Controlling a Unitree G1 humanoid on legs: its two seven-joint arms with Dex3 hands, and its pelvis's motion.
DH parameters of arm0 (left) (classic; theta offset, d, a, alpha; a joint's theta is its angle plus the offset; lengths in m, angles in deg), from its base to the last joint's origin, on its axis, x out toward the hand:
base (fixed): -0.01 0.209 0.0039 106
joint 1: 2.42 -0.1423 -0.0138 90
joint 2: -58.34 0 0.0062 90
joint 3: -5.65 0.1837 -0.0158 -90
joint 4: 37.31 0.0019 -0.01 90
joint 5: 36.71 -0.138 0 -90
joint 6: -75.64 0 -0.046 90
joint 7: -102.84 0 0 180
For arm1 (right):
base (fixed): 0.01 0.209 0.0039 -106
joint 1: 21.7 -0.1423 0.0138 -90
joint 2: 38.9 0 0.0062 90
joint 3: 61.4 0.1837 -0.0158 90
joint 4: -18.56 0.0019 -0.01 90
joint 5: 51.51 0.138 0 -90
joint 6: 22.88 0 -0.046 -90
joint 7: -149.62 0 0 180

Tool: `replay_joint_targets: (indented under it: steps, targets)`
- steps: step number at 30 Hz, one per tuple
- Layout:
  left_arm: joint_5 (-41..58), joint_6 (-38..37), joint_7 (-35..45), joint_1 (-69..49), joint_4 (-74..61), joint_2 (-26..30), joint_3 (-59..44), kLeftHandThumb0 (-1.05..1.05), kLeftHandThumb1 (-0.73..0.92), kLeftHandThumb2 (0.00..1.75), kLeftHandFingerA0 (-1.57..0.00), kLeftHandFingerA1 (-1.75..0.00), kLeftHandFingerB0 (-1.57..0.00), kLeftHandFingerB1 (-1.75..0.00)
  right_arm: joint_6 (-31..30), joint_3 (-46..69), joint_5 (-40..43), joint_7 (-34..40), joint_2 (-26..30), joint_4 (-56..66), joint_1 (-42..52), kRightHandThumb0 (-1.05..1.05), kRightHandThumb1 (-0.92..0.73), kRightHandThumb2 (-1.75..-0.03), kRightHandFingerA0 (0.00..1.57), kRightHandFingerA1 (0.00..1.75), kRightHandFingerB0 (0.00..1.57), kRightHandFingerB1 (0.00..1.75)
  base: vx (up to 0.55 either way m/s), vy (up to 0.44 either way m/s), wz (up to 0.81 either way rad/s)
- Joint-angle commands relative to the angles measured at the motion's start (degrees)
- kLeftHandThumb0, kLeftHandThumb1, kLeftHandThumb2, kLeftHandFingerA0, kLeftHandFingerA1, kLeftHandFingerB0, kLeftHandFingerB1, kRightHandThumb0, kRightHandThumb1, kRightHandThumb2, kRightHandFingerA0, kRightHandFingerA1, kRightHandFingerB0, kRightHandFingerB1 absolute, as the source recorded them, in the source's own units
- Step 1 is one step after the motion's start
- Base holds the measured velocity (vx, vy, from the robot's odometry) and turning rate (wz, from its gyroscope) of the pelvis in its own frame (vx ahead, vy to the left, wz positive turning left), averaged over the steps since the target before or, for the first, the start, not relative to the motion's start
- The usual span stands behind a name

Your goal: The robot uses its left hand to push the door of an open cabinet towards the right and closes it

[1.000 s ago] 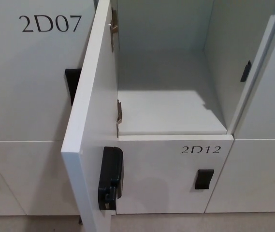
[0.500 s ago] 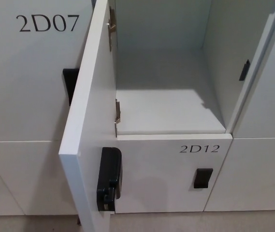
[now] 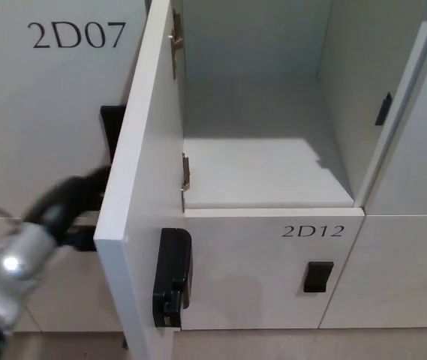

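Note:
The white cabinet door (image 3: 144,172) stands wide open, swung out towards me with its edge facing the camera and a black latch (image 3: 171,277) on its inner face. Behind it lies the empty white compartment (image 3: 266,165). My left hand (image 3: 74,202) has come in from the left on a silver forearm (image 3: 10,277). It is blurred and sits right at the door's outer face, behind the door's edge. Its fingers are partly hidden by the door, and contact cannot be made out. My right hand does not show.
Closed locker 2D07 (image 3: 48,105) with a black handle (image 3: 112,129) is at the left. Locker 2D12 (image 3: 273,270) sits below the open compartment. A strike plate (image 3: 382,109) is on the compartment's right wall. Two hinges (image 3: 184,174) hold the door.
My left arm has swung in from the lower left and up to the door's outer face. The door stands as before. The picture has shifted slightly.

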Motion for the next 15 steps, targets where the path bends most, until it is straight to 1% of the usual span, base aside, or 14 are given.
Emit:
replay_joint_targets:
  steps: [1, 2, 5, 6, 9, 10, 11, 12, 13, 14, 15]
  targets:
    - [-10.3, 3.7, 0.2, 1.1, -7.2, -4.4, 8.8, -0.64, 0.73, 1.10, -0.36, -0.53, -0.16, -0.43, -0.1, 0.5, 0.4, -0.7, 1.1, 0.5, 1.5, -0.56, -0.63, -0.94, 0.38, 0.53, 0.35, 0.50, 0.00, 0.000, 0.00]
    - [-11.8, 4.5, 0.0, 1.6, -8.4, -5.1, 10.6, -0.75, 0.84, 0.74, -0.40, -0.37, -0.29, -0.33, -0.2, 0.6, 0.4, -0.8, 1.3, 0.5, 1.7, -0.57, -0.63, -0.94, 0.37, 0.52, 0.35, 0.50, 0.00, 0.000, 0.00]
    - [-14.3, 6.2, 1.0, 3.4, -11.8, -6.9, 14.1, -0.75, 0.85, 0.75, -0.40, -0.37, -0.29, -0.33, -0.6, 0.5, 0.2, -0.5, 1.6, 0.5, 2.2, -0.58, -0.64, -0.94, 0.37, 0.52, 0.35, 0.50, 0.00, 0.000, 0.00]
    - [-15.2, 7.3, 2.2, 5.0, -13.1, -7.7, 15.4, -0.69, 0.92, 0.74, -0.40, -0.35, -0.29, -0.31, -0.2, 0.7, 0.4, -0.5, 1.5, 0.5, 2.4, -0.55, -0.63, -0.96, 0.39, 0.54, 0.36, 0.51, 0.00, 0.000, 0.00]
    - [-17.3, 9.6, 4.0, 8.9, -14.9, -10.2, 18.4, -0.74, 0.92, 0.74, -0.43, -0.37, -0.29, -0.32, 0.3, 1.0, 0.7, -0.6, 1.4, 0.4, 3.0, -0.56, -0.64, -0.95, 0.38, 0.53, 0.35, 0.50, 0.00, 0.000, 0.00]
    - [-18.5, 10.3, 5.1, 13.0, -15.0, -13.8, 20.5, -0.77, 0.92, 0.76, -0.36, -0.36, -0.24, -0.31, 1.7, 1.2, 0.9, -1.1, 1.2, 0.4, 3.6, -0.52, -0.65, -0.95, 0.36, 0.53, 0.37, 0.52, 0.00, 0.000, 0.00]
    - [-18.7, 10.5, 5.3, 13.9, -15.0, -14.6, 21.1, -0.77, 0.92, 0.76, -0.36, -0.36, -0.24, -0.31, 2.1, 1.2, 1.0, -1.2, 1.2, 0.4, 3.8, -0.52, -0.65, -0.95, 0.36, 0.53, 0.37, 0.52, 0.00, 0.000, 0.00]
    - [-18.6, 11.8, 6.4, 17.2, -15.1, -18.7, 22.3, -0.72, 0.92, 0.75, -0.36, -0.35, -0.26, -0.31, 0.9, 1.0, 0.6, -0.4, 1.0, 0.2, 3.5, -0.54, -0.77, -0.64, 0.47, 0.38, 0.45, 0.36, 0.00, 0.000, 0.00]
    - [-17.9, 14.0, 8.2, 22.5, -15.5, -26.3, 23.7, -0.73, 0.92, 0.72, -0.27, -0.31, -0.21, -0.29, -0.5, 1.1, 0.7, 0.7, 0.1, 0.0, 2.7, -0.56, -0.63, -0.95, 0.38, 0.53, 0.36, 0.50, 0.00, 0.000, 0.00]
    - [-17.4, 14.9, 8.9, 24.6, -15.9, -29.5, 24.1, -0.73, 0.92, 0.72, -0.27, -0.31, -0.21, -0.29, -0.6, 1.4, 1.0, 0.9, -0.5, -0.1, 2.4, -0.56, -0.63, -0.95, 0.38, 0.53, 0.36, 0.50, 0.00, 0.000, 0.00]
    - [-17.0, 15.1, 9.8, 26.2, -17.0, -31.8, 24.5, -0.77, 0.92, 0.74, -0.25, -0.31, -0.20, -0.29, -0.4, 1.8, 1.5, 0.7, -1.0, -0.1, 1.8, -0.55, -0.64, -0.94, 0.37, 0.53, 0.36, 0.51, 0.00, 0.000, 0.00]
